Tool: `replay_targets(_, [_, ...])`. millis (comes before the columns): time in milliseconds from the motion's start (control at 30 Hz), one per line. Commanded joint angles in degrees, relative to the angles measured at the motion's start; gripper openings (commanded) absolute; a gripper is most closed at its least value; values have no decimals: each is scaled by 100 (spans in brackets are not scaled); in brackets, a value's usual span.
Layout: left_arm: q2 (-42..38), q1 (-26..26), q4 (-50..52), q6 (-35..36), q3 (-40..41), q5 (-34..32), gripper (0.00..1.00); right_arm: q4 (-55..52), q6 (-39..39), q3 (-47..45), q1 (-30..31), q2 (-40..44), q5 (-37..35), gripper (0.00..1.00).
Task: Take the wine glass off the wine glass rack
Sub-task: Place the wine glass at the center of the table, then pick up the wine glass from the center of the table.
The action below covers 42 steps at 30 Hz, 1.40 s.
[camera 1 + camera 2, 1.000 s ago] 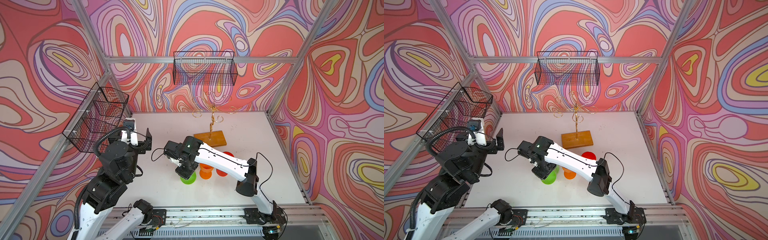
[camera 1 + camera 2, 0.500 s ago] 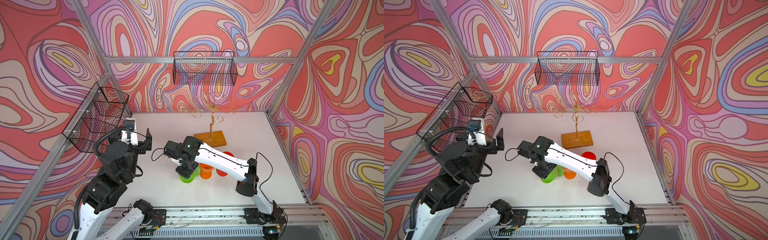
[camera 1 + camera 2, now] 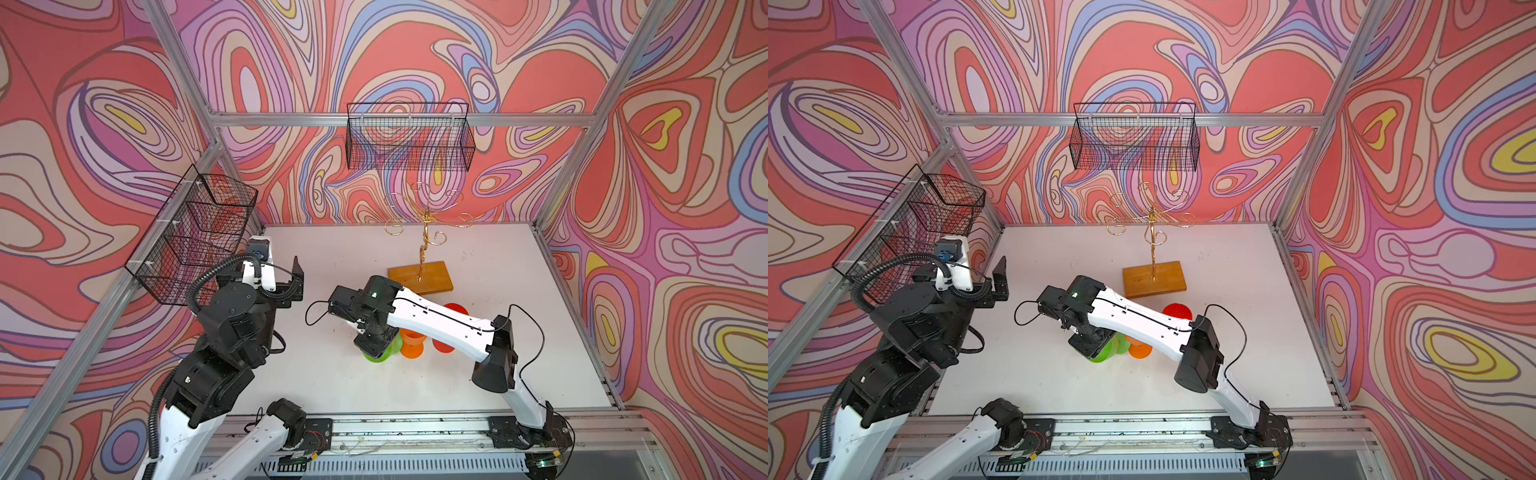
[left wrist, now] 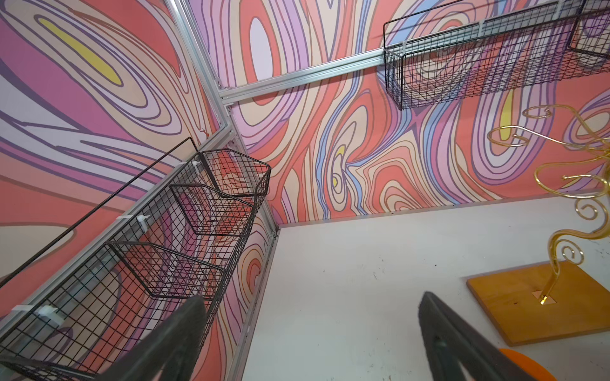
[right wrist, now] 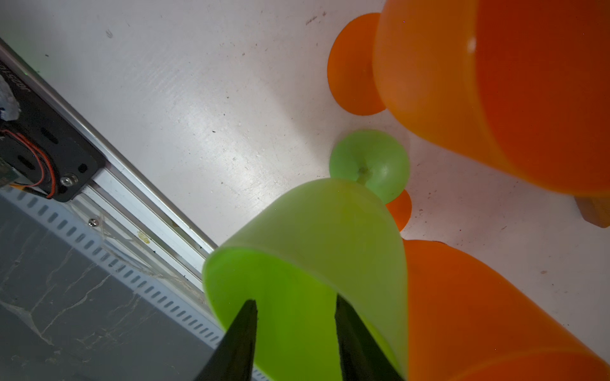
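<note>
Nearest me, the green wine glass (image 5: 313, 224) sat at the front of the white table (image 3: 332, 382), well apart from the wine glass rack (image 3: 419, 279). Its long axis was clearly tilted, mouth up toward the right gripper (image 5: 295, 300) and foot down.

Just beside it stood an orange wine glass (image 3: 411, 343) and a red wine glass (image 3: 451, 328).

Only the right wrist view showed the claw. Its jaws stood partly apart, with both tips at the mouth of the green bowl. I could not tell whether they pressed on the wall. In both top views the wrist body hid this contact.

Further in, on my left, the left gripper (image 4: 312, 297) hung above the table with its jaws spread fully, holding nothing. The left wrist view showed both fingers; a top view showed one finger (image 3: 297, 268).

Beyond, the rack stood upright, its stem vertical on the wooden base. A black mesh basket (image 3: 409, 141) hung on the rear wall above it.
</note>
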<state>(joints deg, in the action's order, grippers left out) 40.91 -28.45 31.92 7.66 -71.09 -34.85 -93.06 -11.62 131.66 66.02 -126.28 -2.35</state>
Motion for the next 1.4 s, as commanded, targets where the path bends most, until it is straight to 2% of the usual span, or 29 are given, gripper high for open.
replay_targets(0, [-2,35,104,-41,-2,40,100,136,-56,-156,-52,353,-133,41])
replay_targets(733, [167,56,116,-37,-19,57,100,426,105,-550,-400,687,-378,43])
replay_targets(1367, [304,128,121,-52,-19,82,100,1011,476,-904,-493,975,-70,42])
